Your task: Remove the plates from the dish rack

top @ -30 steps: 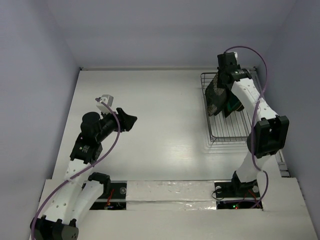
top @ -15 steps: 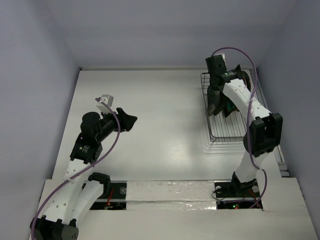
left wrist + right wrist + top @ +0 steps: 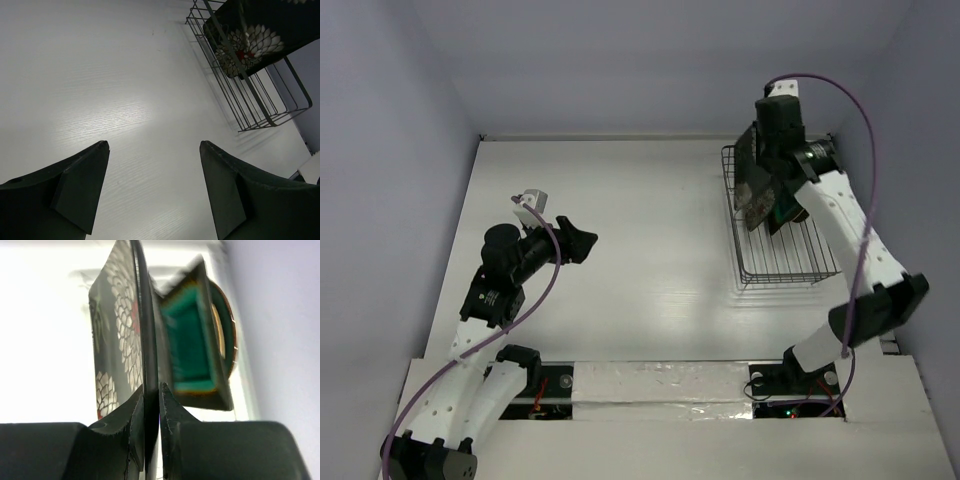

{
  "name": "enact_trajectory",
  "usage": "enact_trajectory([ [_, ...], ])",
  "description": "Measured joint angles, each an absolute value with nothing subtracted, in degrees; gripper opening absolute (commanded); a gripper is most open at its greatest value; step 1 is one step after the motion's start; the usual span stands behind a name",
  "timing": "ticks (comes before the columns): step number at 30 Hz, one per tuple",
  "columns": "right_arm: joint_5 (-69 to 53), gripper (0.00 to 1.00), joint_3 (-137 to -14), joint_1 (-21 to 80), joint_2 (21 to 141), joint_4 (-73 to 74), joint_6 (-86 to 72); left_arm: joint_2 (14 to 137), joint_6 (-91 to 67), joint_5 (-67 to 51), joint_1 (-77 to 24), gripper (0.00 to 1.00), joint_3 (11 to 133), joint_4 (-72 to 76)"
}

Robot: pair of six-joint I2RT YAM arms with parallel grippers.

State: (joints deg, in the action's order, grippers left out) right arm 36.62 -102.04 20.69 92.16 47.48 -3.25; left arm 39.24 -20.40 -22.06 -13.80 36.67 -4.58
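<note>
Flower plate [image 3: 117,340]: black, white petal blooms with red centres. Square plate [image 3: 187,347] right of it: teal centre, dark rim, brownish edge. Round plate [image 3: 216,322] behind that: tan, blurred. Dish rack [image 3: 780,262]: dark wire. Table [image 3: 640,220]: white. Left gripper [image 3: 154,146], right gripper [image 3: 151,390]: black. Left arm [image 3: 470,395], right arm [image 3: 835,205]: white, black joints. Cables [image 3: 818,77]: purple.
</note>
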Motion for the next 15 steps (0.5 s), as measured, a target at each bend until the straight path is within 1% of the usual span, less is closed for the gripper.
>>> enact_trajectory([
  [3,31.16,0.00,-101.89,22.90,84.36,45.04,-6.28,39.20,-20.40,-22.06,-13.80,0.70,36.67,-4.56],
  [6,25.21,0.00,-98.24,26.89,77.14,37.93,-9.82,39.11,-20.40,-22.06,-13.80,0.69,36.67,-4.58],
  [8,20.99,0.00,-94.72,29.69,75.16,31.86,-12.99,39.03,-20.40,-22.02,-13.80,0.68,36.67,-4.58],
  [11,15.16,0.00,-91.53,33.41,77.45,23.99,-18.04,38.48,-20.36,-21.67,-13.80,0.65,36.67,-4.62],
  [15,9.78,0.00,-89.65,37.63,89.82,11.25,-25.76,36.77,-20.05,-20.27,-13.80,0.62,37.01,-5.45],
])
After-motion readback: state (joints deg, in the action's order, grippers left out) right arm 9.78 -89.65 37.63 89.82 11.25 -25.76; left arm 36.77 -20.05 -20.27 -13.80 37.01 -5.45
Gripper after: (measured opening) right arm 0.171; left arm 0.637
